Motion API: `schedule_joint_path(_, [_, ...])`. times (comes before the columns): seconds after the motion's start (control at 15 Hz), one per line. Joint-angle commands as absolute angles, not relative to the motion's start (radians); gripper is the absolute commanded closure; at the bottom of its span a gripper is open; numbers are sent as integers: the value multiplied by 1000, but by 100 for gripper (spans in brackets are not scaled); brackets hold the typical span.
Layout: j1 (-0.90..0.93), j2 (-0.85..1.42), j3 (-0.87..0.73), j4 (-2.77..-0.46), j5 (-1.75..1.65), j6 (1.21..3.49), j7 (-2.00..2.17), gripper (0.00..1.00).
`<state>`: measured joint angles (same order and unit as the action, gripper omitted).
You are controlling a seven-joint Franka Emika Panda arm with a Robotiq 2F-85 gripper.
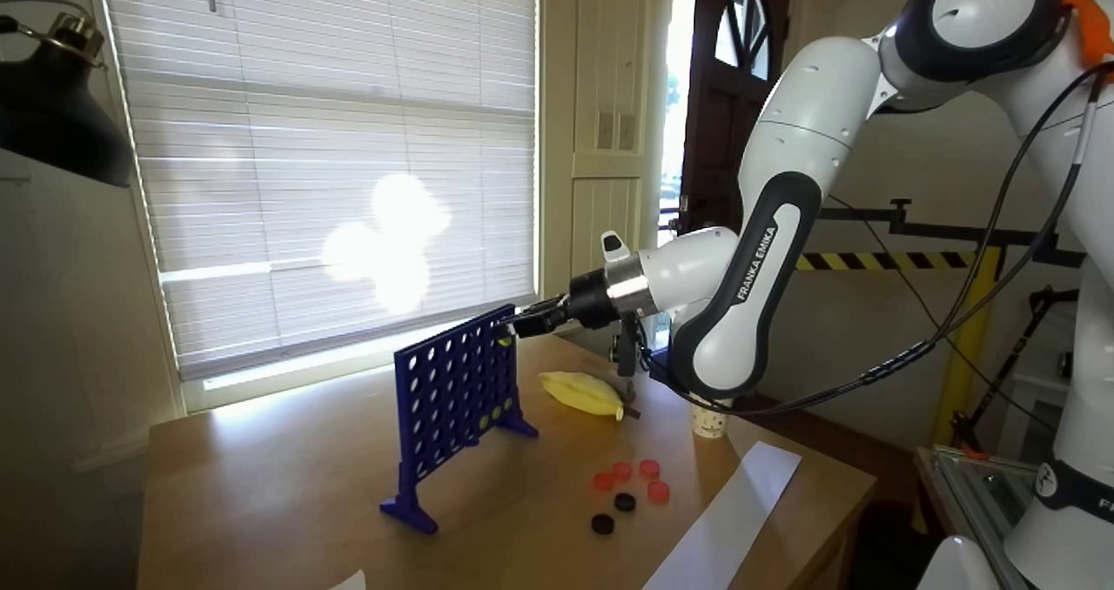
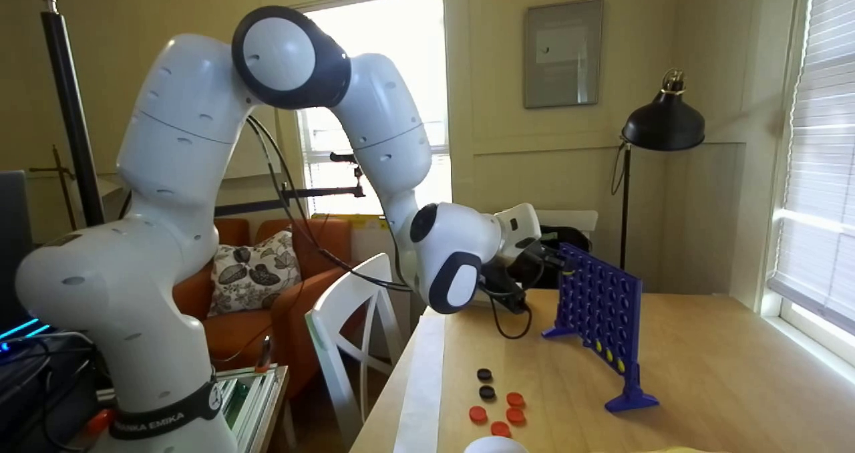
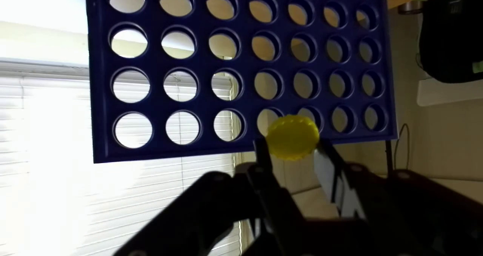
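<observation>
Wrist view: the pincer (image 3: 291, 144) pinches a yellow disc (image 3: 293, 137) at the top edge of the blue rack (image 3: 246, 64).
Both exterior views show the arm (image 1: 792, 137) arched high, its forearm dropping steeply and its wrist close to level, tipped slightly down toward the rack. The disc covers parts of two top-row holes in the wrist view; whether it touches the rack I cannot tell. Upright on the desk (image 1: 287, 494), the rack blocks the space straight ahead, three yellow discs (image 1: 496, 413) in its lowest row. Near a rack foot lies a yellow banana-shaped thing (image 1: 581, 393); a patterned cup (image 1: 709, 422) is partly hidden by the arm in an exterior view. Four red discs (image 1: 649, 468) and two black discs (image 1: 625, 502) lie between rack and paper strip (image 1: 733, 520).
</observation>
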<state>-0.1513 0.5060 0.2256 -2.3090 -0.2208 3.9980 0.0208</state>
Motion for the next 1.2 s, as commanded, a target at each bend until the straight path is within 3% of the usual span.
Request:
schedule_joint_path(0.0, [-96,515,165,-2281,-222,4041,60,91])
schedule_joint_path(1.0, [-59,552,136,-2205,-217,4080,139,91])
schedule_joint_path(1.07, [-52,531,121,-2231,-211,4079,110,66])
schedule_joint_path(1.13, [-51,534,123,-2229,-211,4079,117,66])
